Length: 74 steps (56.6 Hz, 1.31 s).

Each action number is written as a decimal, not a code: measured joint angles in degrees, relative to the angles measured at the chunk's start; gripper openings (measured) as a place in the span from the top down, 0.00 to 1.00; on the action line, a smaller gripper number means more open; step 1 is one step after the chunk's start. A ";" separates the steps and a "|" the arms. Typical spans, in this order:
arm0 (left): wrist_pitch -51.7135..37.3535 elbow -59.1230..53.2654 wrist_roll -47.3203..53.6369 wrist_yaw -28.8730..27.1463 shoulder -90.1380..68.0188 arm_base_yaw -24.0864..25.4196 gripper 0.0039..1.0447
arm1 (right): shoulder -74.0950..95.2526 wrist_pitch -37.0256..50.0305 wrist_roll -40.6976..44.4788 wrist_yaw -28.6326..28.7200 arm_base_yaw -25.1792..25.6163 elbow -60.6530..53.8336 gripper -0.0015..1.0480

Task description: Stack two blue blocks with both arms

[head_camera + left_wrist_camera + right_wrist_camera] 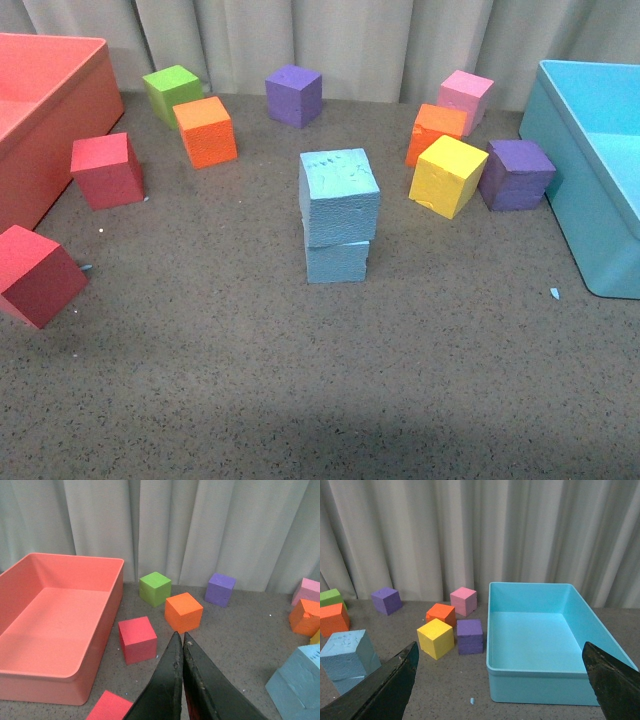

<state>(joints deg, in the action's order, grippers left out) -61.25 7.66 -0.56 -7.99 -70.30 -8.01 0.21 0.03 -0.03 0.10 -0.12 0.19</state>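
Black left gripper (180, 640) closed, right gripper (500, 657) spread wide.

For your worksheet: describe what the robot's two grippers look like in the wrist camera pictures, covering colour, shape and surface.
Only the fingers show. The left gripper has black, flat, blade-like fingers tapering to narrow tips, with small pale scuff specks along their edges. The right gripper has matching black, wedge-shaped fingers with a dull, slightly grainy surface. No cables or markings are visible.

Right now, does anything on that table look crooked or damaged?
The upper blue block sits twisted on the lower blue block, overhanging it, and its top is scuffed. The yellow cube looks chipped at one lower corner.
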 joint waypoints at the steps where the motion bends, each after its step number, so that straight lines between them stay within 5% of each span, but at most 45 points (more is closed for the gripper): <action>1: 0.50 -0.42 0.02 0.39 0.94 0.26 0.97 | 0.00 0.00 0.00 0.00 0.00 0.00 0.09; 22: 15.23 -5.90 0.11 7.43 21.79 7.72 0.97 | 0.00 0.00 0.00 -0.04 0.00 0.00 0.09; 74: 45.38 -6.58 0.11 7.96 54.66 7.85 0.97 | 0.00 0.00 0.00 -0.04 0.00 0.00 0.09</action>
<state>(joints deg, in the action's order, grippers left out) -15.88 1.08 -0.45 -0.03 -15.64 -0.16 0.21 0.03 -0.03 0.05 -0.12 0.19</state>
